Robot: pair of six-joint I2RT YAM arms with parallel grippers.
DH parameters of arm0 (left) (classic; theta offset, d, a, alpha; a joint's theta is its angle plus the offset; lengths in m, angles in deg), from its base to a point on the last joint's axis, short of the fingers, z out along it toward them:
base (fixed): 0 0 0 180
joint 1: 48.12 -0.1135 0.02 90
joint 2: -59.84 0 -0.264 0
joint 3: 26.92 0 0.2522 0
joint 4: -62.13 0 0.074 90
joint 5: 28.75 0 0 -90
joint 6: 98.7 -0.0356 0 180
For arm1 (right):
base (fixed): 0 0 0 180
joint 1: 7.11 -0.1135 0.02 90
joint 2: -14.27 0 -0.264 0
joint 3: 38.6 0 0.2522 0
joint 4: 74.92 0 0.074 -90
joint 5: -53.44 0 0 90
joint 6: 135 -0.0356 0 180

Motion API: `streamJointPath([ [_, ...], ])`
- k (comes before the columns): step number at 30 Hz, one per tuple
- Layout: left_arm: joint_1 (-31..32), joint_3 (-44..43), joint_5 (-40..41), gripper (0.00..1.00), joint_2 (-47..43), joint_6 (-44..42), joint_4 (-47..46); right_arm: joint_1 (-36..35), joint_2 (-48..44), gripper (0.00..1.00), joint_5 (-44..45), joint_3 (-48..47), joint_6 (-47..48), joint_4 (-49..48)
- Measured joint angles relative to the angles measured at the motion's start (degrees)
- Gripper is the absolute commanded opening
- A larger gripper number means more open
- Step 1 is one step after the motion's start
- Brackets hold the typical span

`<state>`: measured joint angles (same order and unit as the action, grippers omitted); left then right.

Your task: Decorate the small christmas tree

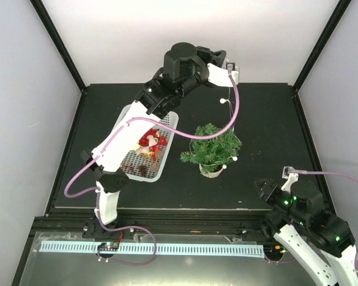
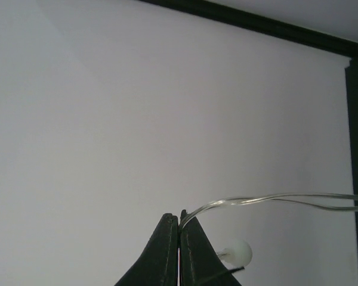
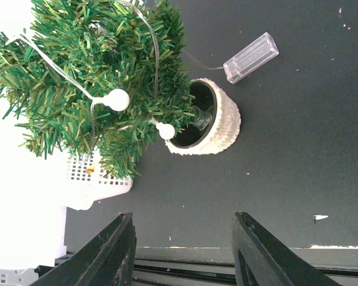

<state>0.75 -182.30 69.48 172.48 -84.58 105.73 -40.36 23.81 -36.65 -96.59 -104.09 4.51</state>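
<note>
No legible text or labels, it seems.

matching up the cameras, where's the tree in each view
Top external: tree mid-table, just right of the basket.
Left wrist: not in it; only wall, and the left gripper shut on the light wire.
Right wrist: upper left, seen sideways, pot to its right.
Shared landmark: the light wire with its white bulbs shows in all three.

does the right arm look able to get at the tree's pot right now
Probably yes. The right hand is open and empty, facing the small christmas tree, and only bare black table lies between it and the whitish pot. The left hand is raised well away, shut on the light string.
</note>
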Motion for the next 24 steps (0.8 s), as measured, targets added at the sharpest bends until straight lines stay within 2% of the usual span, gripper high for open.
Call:
streamJointPath([
  [12, -7.32, 3.63, -2.23, 0.02, -1.14, 7.61, 8.81, 0.0, 1.77, 0.46, -0.04, 0.0, 0.07, -0.11],
  [24, -9.42, 11.91, -5.25, 0.01, -7.5, 15.21, 17.84, -0.02, 3.08, 0.46, -0.04, -0.55, 0.44, -0.09],
])
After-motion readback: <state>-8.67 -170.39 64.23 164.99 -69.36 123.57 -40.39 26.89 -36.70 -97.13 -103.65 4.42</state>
